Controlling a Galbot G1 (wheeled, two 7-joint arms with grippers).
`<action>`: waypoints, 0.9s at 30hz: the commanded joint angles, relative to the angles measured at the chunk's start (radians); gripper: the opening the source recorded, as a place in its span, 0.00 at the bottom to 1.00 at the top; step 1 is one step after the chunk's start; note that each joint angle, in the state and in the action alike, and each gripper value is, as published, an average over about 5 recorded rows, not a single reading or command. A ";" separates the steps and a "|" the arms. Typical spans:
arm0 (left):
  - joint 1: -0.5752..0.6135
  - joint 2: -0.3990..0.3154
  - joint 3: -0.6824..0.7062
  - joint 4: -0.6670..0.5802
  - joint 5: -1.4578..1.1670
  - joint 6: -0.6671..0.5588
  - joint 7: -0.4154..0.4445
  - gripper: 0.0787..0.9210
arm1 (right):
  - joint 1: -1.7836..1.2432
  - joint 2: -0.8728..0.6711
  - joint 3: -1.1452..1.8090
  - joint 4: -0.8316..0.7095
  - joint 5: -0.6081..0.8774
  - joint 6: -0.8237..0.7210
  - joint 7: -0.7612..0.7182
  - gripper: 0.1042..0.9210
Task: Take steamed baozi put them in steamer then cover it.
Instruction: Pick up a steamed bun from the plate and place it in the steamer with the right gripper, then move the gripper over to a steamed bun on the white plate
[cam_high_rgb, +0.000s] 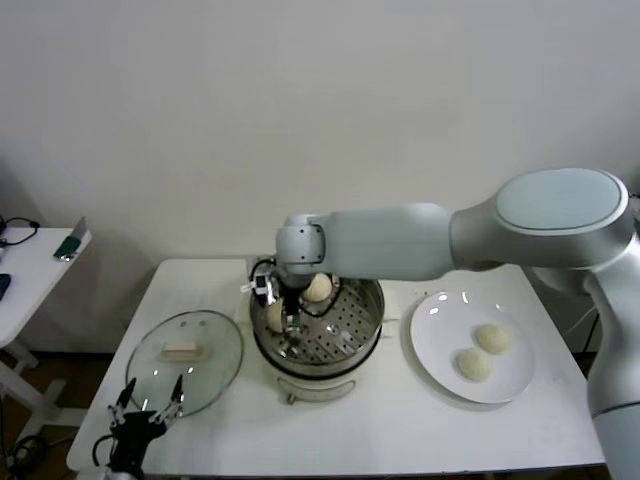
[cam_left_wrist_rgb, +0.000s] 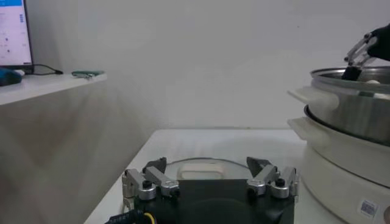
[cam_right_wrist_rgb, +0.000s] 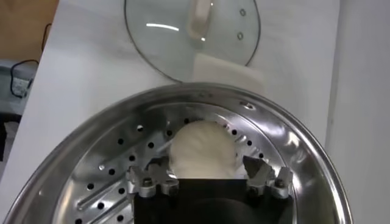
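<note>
The steamer stands mid-table on its cream pot base. My right gripper reaches down into it at the left side, open, with a baozi lying on the perforated floor between its spread jaws. A second baozi rests at the steamer's back. Two more baozi lie on the white plate to the right. The glass cover lies flat on the table left of the steamer. My left gripper is parked open at the cover's near edge, holding nothing.
A side table with small items stands off the far left. In the left wrist view the steamer wall rises close beside the cover. The table's front edge runs just behind my left gripper.
</note>
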 joint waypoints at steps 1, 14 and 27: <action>0.001 -0.001 0.003 -0.009 0.003 0.002 0.001 0.88 | 0.151 -0.101 -0.057 0.079 -0.015 0.066 -0.099 0.88; -0.009 0.007 0.006 -0.005 0.004 0.003 0.001 0.88 | 0.507 -0.731 -0.387 0.318 -0.182 0.324 -0.398 0.88; -0.024 -0.002 -0.002 -0.001 0.001 0.011 0.003 0.88 | -0.029 -0.994 -0.132 0.237 -0.557 0.302 -0.315 0.88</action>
